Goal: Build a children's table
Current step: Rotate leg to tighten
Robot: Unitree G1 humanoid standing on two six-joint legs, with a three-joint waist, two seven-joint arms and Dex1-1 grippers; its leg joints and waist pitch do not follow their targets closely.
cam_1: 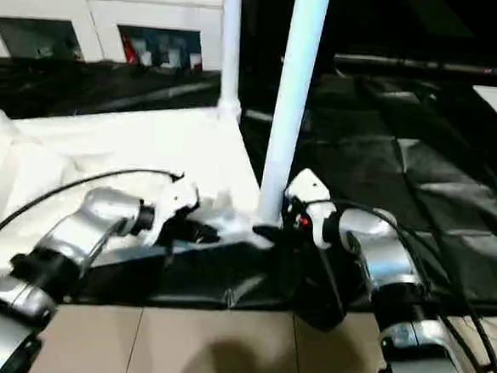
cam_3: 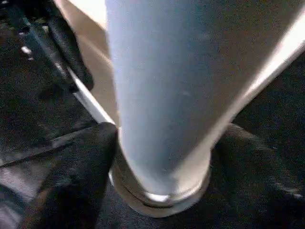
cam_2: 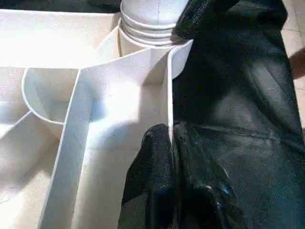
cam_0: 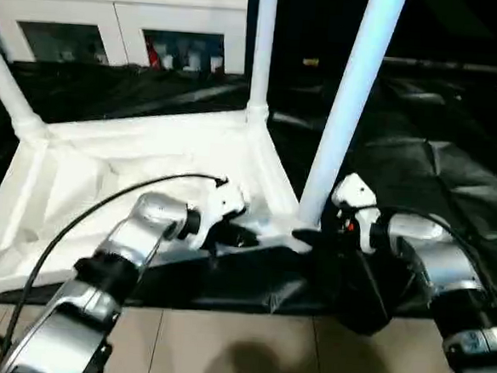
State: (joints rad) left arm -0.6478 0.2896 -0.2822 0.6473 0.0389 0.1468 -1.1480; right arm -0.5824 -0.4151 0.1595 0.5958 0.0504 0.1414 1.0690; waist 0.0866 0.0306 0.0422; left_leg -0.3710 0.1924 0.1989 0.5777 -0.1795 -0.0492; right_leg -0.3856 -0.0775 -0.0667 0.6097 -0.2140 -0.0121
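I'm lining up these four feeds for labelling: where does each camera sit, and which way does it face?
Left eye view: on the head, facing forward and down at the upturned tabletop; both silver forearms show.
Right eye view: same head, slightly to the side, same scene.
Left wrist view: along the left gripper, pinching the tabletop's edge rib.
Right wrist view: along the right gripper, its fingers either side of the near leg.
Both wrist views share that leg's base in its corner socket.
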